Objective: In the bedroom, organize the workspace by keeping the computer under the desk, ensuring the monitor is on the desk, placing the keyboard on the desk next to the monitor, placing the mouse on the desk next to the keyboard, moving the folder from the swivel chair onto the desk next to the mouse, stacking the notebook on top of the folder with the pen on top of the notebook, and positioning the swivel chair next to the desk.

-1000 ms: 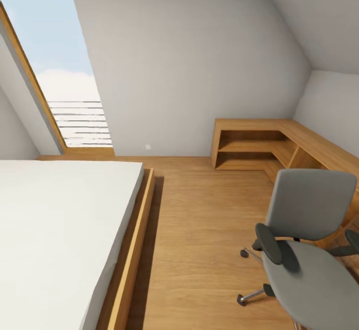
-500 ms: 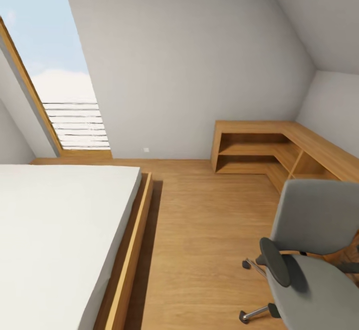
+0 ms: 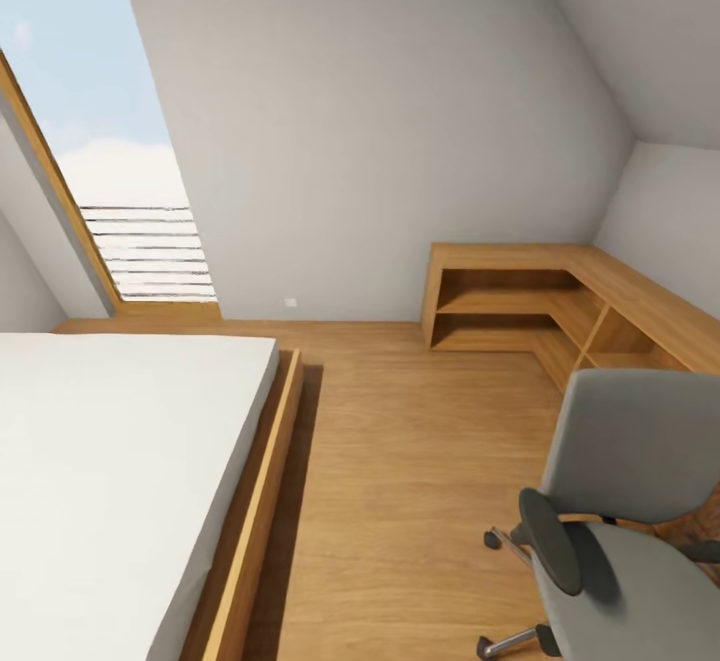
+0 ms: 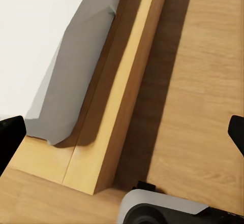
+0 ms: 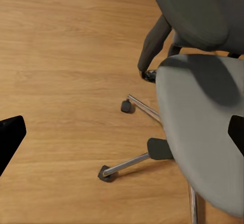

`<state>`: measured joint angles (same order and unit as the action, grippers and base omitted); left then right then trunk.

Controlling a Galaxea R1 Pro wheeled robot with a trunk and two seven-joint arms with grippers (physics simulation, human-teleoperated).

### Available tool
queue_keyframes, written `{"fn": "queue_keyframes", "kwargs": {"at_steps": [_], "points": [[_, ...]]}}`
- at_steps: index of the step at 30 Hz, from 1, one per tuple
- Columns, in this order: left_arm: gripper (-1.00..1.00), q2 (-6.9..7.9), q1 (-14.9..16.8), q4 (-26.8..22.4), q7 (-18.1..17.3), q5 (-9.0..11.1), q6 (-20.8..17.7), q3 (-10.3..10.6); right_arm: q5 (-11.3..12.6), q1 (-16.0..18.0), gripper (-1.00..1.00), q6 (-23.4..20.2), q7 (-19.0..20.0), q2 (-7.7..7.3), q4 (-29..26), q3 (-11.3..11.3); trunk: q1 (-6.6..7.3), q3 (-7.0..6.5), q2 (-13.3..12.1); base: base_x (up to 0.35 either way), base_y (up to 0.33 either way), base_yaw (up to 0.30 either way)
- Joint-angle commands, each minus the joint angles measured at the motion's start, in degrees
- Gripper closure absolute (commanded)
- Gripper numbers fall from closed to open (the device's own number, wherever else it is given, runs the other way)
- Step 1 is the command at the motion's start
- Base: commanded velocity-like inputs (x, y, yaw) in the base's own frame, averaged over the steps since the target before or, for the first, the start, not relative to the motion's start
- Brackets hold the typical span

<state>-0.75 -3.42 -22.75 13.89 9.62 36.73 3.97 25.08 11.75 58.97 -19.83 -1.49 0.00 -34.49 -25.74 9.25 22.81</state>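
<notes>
Your head camera is drifting forward, so the whole room is sliding across the picture; this is a camera shift, not furniture moving. Relative to the swivel chair (image 3: 630,511), the bed (image 3: 120,461) is lying well apart across the wooden floor (image 3: 400,481), and the light wooden corner shelving (image 3: 540,291) is standing beyond the chair against the far wall, beside the slanted window (image 3: 100,161). You are looking at a grey seat (image 5: 203,127) that is carrying nothing blue, so I judge the folder is no longer on it, or is sitting where the frame cuts it off. Your left hand (image 4: 122,132) is hanging over the bed frame with its dark fingertips (image 4: 10,135) spread wide and holding nothing; your right hand (image 5: 122,132) is likewise gaping, empty, just beside the chair's seat and star base (image 5: 134,165). You are facing away from the black desk, so its contents cannot be checked, and the chair's right side is running off the frame.
</notes>
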Motion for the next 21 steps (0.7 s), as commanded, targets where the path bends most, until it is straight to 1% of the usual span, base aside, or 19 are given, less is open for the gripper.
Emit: {"fn": "queue_keyframes", "kwargs": {"at_steps": [1,8,17,21], "points": [[-1.00,0.04,0.0,-0.1,0.3,0.5,0.1,0.4,0.2,0.0,-1.00,0.1,-0.3,0.00,0.0,-0.5,-0.04,0.10,0.1,0.048,-0.040,0.000],[-1.00,0.04,0.0,-0.1,0.3,0.5,0.1,0.5,0.2,0.0,-1.00,0.0,-0.3,0.00,0.0,-0.5,-0.04,0.10,0.1,0.046,-0.015,0.000],[-1.00,0.04,0.0,-0.1,0.3,0.6,0.1,0.5,0.2,0.0,-1.00,0.0,-0.3,0.00,0.0,-0.5,-0.04,0.10,0.1,0.240,0.047,0.000],[-1.00,0.04,0.0,-0.1,0.3,0.6,0.1,0.5,0.2,0.0,-1.00,-0.1,-0.3,0.00,0.0,-0.5,-0.04,0.10,0.1,0.120,0.017,0.000]]}}
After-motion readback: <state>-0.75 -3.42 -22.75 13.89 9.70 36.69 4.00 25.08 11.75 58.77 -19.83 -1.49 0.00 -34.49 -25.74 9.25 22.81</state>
